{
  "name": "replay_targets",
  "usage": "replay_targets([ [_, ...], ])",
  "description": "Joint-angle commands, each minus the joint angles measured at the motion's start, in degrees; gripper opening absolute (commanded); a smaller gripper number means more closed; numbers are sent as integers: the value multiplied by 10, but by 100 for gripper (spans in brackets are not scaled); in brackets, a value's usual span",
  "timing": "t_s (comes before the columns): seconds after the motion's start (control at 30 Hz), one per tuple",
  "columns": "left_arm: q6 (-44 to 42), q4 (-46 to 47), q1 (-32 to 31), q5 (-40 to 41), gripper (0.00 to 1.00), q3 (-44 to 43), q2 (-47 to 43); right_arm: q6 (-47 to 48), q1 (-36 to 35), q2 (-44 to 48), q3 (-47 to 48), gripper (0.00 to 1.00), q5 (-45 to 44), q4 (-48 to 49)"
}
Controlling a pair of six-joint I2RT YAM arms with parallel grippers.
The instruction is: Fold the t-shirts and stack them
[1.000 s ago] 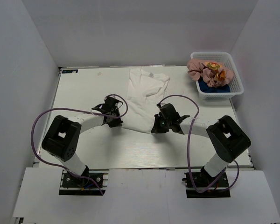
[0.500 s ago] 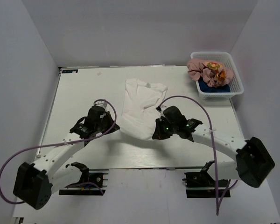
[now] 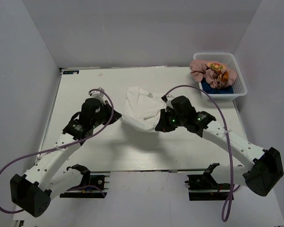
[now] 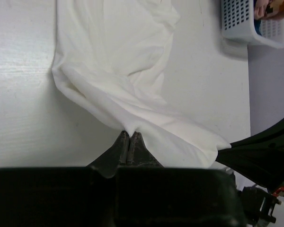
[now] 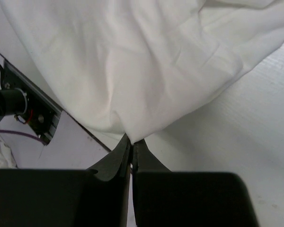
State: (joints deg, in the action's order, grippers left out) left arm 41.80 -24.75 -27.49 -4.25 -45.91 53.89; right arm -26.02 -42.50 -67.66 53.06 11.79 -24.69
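We hold the white t-shirt (image 3: 142,101) by its near hem. The left hand (image 4: 128,142) is pinched tight on one corner and the right hand (image 5: 131,143) on the other. Both sets of fingers are closed with cloth between them. The hem hangs stretched between the two hands, raised off the surface (image 3: 85,90), while the far part of the shirt lies spread near the middle. We judge that this two-corner hold keeps the edge straight, so the near half can be carried over the far half for a fold.

The pink t-shirt (image 3: 202,72) and the navy t-shirt (image 3: 223,89) wait crumpled in the basket (image 3: 240,75) at the far right.

Against a second ago, both hands have lifted well up while barely moving forward. The shirt now looks shorter, and its far end sits closer to the hands.
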Motion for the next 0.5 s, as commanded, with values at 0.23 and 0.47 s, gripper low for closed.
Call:
replay_targets([
  [0.23, -41, 48, 12, 98, 0, -142, 132, 46, 77, -69, 100, 0, -6, -13],
  [0.47, -67, 66, 12, 115, 0, -218, 253, 57, 131, -119, 111, 0, 67, 21],
])
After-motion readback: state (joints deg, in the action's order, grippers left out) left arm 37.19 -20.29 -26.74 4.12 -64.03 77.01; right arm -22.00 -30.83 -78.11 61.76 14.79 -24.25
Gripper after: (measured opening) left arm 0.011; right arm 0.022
